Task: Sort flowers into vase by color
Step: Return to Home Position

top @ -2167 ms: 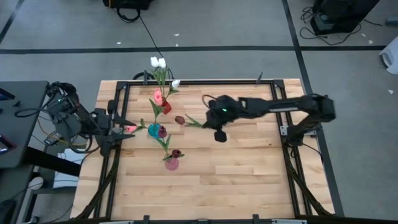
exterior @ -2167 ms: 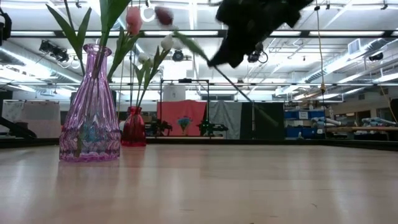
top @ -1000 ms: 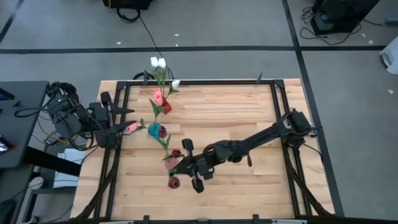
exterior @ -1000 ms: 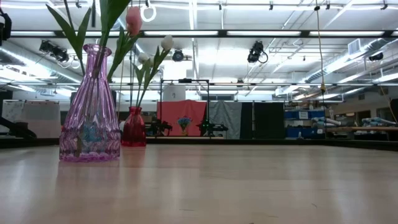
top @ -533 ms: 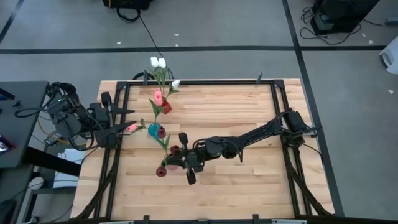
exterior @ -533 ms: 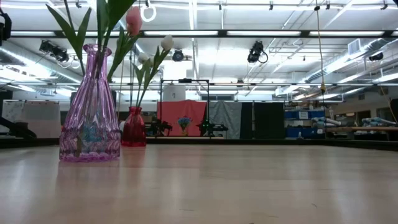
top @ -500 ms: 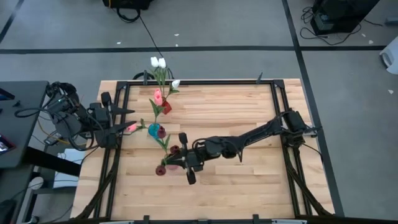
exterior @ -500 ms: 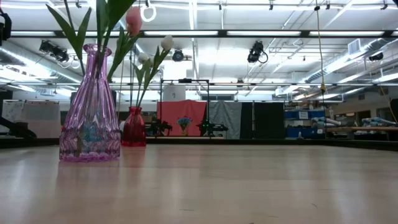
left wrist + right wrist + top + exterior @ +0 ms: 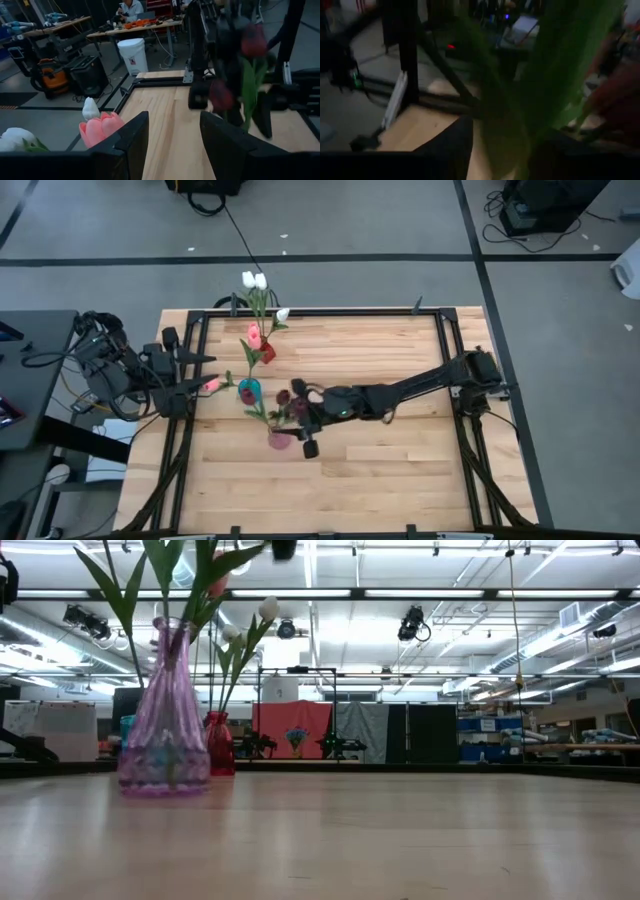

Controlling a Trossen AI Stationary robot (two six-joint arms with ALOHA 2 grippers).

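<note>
A purple glass vase (image 9: 278, 440) (image 9: 164, 720) stands near the table's middle and holds green stems with dark red tulips (image 9: 284, 396) above it. My right gripper (image 9: 300, 422) (image 9: 504, 131) is beside these stems, open, with a green leaf (image 9: 555, 65) between its fingers. A teal vase (image 9: 247, 388) holds a pink tulip (image 9: 211, 385) (image 9: 100, 129) that leans left. At the back, a red vase (image 9: 266, 352) holds white tulips (image 9: 253, 279). My left gripper (image 9: 200, 375) (image 9: 175, 120) waits open at the left edge, next to the pink head. My right gripper has one finger on each side of a green leaf and stem above the purple vase. I cannot tell whether either finger touches them.
A black frame rail (image 9: 320, 311) runs around the table. The three vases stand close together in the left half. Bare wood (image 9: 400, 470) lies at the near and right parts.
My right gripper has swung from the near side of the purple vase toward the far edge. It has turned the dark red tulip from lying low to standing over the vase with its stem in it. The purple vase has slid a little toward the right.
</note>
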